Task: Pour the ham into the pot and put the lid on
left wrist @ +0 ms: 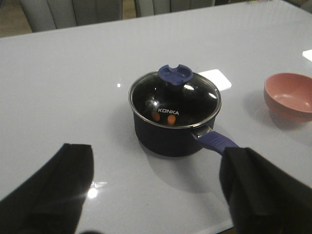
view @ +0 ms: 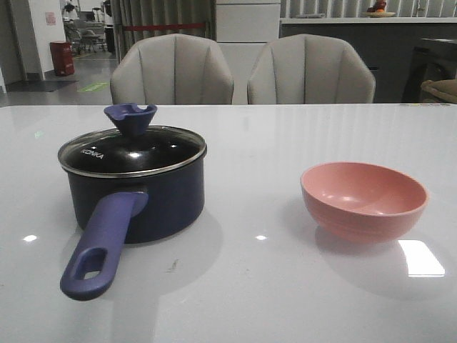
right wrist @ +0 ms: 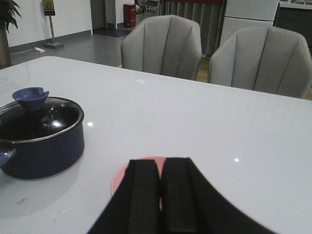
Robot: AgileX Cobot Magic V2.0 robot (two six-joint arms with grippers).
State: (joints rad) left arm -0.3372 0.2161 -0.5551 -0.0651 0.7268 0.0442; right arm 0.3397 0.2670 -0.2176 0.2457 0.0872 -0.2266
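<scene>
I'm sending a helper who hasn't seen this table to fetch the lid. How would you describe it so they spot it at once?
On the white table, look left to the dark pot with the purple handle. The lid sits on top of it: clear glass, metal rim, blue notched knob, white KONKA lettering. The only other dish, the pink bowl, is open and uncovered.

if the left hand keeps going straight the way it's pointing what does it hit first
Most likely the pot, probably at its near wall or the handle. The left hand is open and aimed that way. Depth is hard to judge.
</scene>
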